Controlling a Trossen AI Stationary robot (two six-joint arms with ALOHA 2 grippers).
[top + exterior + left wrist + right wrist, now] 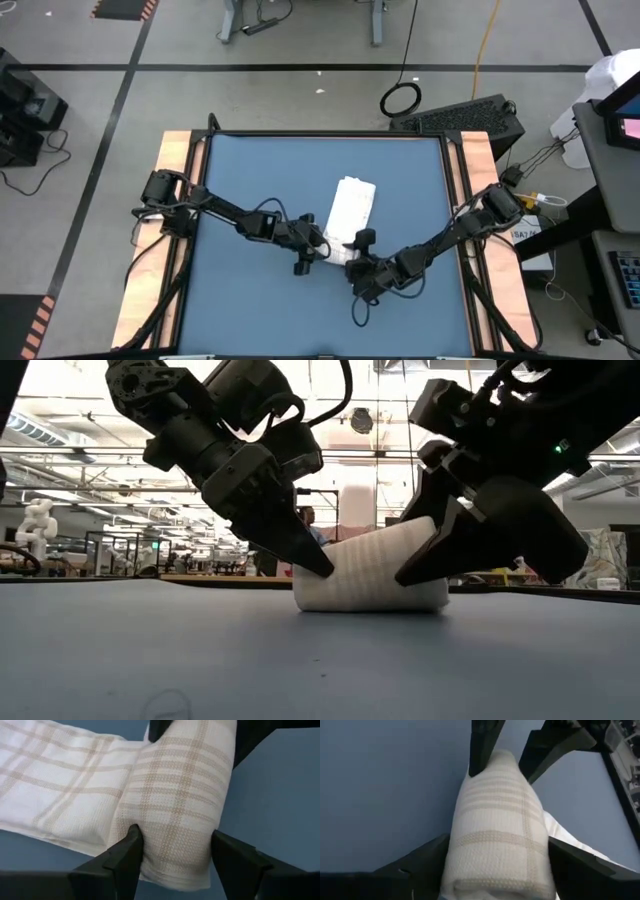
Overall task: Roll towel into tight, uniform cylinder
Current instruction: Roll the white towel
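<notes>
The white towel (352,203) with faint grid lines lies near the middle of the blue table (250,190). Its near part is rolled into a short thick roll (370,575). Its far part (55,785) lies flat on the table. My left gripper (312,250) is shut on the roll's left end, and my right gripper (358,262) on its right end. The two face each other along the roll, and each wrist view shows the other gripper's fingers at the roll's far end. My left gripper pinches the roll's left end (150,845) between its two fingers, one on each side of the roll; one finger (131,847) dents the cloth. The fingers slant down from the table's left. The roll's underside rests on the table. My right gripper pinches the roll's right end (495,850) between its two fingers (427,860), which stand wide on either side of the several rolled layers. The fingers slant down from the table's right. The roll lies on its side on the table.
Wooden rails (175,170) border the table on the left and right. Bare blue surface lies all around the towel. A dark case (470,118) and cables sit on the floor beyond the far right corner.
</notes>
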